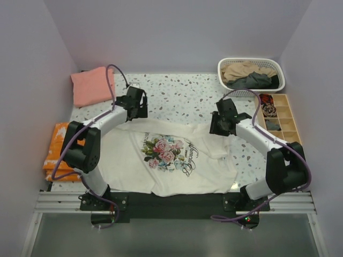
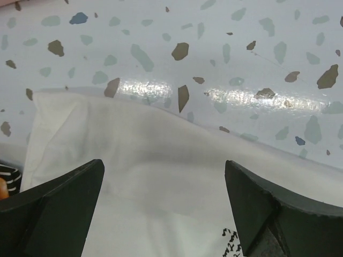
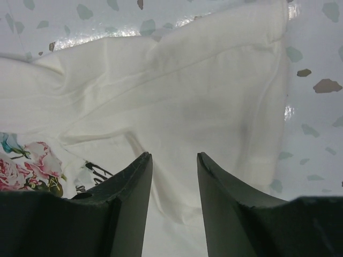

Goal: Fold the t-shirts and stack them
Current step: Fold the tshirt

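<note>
Left gripper (image 2: 163, 182) wide open, right gripper (image 3: 174, 160) partly open, both empty over the unfolded cream t-shirt (image 1: 177, 166); the salmon-pink t-shirt (image 1: 92, 85) lies folded, others wait in the basket (image 1: 252, 60).

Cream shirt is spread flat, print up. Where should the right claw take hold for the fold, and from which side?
Take the cream shirt by its hemmed edge, coming in low from the table on its right. That edge is a free, straight border, so a finger of the right claw could likely slip under; the flat middle offers no pinch.
</note>
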{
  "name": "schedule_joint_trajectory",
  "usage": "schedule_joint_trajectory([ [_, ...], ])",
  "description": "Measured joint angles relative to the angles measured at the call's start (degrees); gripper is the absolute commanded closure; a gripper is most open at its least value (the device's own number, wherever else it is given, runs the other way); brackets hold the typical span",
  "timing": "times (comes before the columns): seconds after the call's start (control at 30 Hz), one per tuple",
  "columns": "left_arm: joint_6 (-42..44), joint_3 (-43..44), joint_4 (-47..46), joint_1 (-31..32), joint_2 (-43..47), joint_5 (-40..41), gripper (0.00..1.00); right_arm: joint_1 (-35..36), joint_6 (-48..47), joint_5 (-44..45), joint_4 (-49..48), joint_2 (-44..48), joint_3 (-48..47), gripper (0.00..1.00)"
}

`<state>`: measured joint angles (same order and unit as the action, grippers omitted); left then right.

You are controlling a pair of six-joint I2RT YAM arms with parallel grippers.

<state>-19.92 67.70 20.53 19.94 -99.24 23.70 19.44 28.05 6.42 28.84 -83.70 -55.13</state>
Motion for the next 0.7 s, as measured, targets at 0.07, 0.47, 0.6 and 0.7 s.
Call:
schedule_joint_trajectory([
  [0.07, 0.0, -0.1, -1.0, 0.1, -1.0, -1.7, 0.00, 0.0, 0.0, -0.6, -1.4, -1.1, 0.0, 0.60],
  [0.47, -0.5, -5.7, -3.3, 0.1, -4.6, -1.4, 0.00, 3.4, -0.9, -3.0, -4.5, -6.8, 1.3, 0.66],
  [0.6, -0.5, -5.7, -3.9, 0.1, -4.8, -1.0, 0.00, 4.8, -1.1, -2.9, -4.5, -7.1, 2.0, 0.67],
  [0.7, -0.5, -5.7, -4.4, 0.1, -5.0, -1.0, 0.00, 5.6, -1.1, -2.9, -4.5, -7.3, 2.0, 0.68],
])
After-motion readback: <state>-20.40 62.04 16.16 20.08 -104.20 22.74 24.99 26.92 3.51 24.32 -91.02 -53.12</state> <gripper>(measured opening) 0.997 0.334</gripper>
